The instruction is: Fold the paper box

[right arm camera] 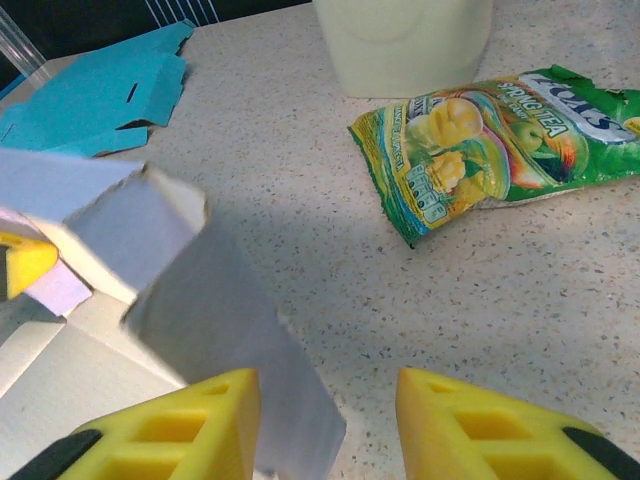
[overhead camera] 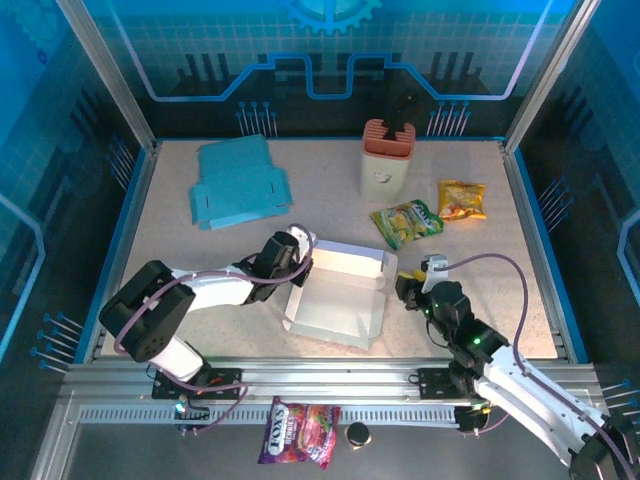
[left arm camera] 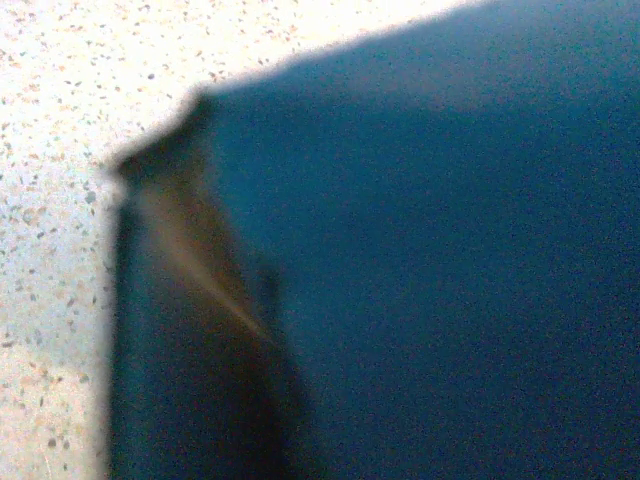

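- White paper box [overhead camera: 335, 300], half-formed, lies between my two arms.
- My left gripper [overhead camera: 300, 246] is closed at its left rear corner; whether it pinches card I cannot tell.
- My right gripper [right arm camera: 328, 420] stands partly open, empty, a loose flap [right arm camera: 215, 300] beside its left finger.
- Risk: closing off-centre could crease that flap or shove the light box sideways.

A robotics lab cell: aluminium-rail frame [overhead camera: 330, 381], blue circuit-print walls [overhead camera: 400, 40], speckled table [overhead camera: 325, 195].
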Controlling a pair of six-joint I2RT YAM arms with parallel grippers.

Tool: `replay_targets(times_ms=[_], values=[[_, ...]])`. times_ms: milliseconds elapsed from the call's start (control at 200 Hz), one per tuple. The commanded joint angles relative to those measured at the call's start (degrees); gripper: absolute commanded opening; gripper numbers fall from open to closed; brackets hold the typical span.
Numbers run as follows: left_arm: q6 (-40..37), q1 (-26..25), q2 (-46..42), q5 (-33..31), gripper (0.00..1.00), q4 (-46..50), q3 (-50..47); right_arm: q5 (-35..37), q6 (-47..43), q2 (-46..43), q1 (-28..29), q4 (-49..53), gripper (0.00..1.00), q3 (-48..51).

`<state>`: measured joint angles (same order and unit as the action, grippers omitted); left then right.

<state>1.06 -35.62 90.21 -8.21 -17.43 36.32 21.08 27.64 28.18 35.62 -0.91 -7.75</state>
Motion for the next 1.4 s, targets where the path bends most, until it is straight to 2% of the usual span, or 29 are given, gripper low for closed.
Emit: replay_targets(times_ms=[0,125,250,345,510,585,665,840,956,1131,1396], values=[[-1.5,1.3,2.6,1.6,0.0,2.7,0.5,5.3,0.0,0.6,1.1,-1.4,0.42,1.3],[-1.6,1.4,2.6,1.7,0.0,2.6,0.4,7.0,-2.1,6.6,0.6,-8.1,0.42,1.4],[-1.6,1.4,2.7,1.7,0.0,3.0,0.5,3.8,-4.8,13.2,-0.7,-14.3,0.43,0.3],[-1.4,1.6,3.1,1.5,0.0,3.4,0.9,1.8,-5.0,13.9,-2.6,-16.3,0.44,-0.3],[-1.0,2.0,3.4,1.8,0.0,3.3,1.2,-11.9,-1.2,11.6,-14.8,-18.9,0.48,1.8],[-0.9,2.1,3.6,2.0,0.0,3.1,1.2,-19.7,-0.6,14.1,-20.0,-21.4,0.49,1.7],[-0.9,2.1,3.7,2.0,0.0,3.0,1.2,-25.9,-1.0,18.8,-22.6,-25.2,0.5,0.8],[-0.8,2.3,3.9,2.0,0.0,3.2,1.4,-32.8,-1.9,27.9,-22.7,-33.0,0.52,-1.3],[-0.8,2.4,4.3,2.0,0.0,3.5,1.8,-35.0,-3.1,29.4,-22.4,-35.0,0.52,-1.6],[-1.0,2.4,4.7,2.1,0.0,3.3,2.2,-34.7,-7.4,28.7,-19.1,-30.5,0.52,-2.9],[-1.4,2.5,5.0,2.1,0.0,3.7,2.7,-33.1,-11.8,31.8,-16.3,-30.4,0.5,-4.7]])
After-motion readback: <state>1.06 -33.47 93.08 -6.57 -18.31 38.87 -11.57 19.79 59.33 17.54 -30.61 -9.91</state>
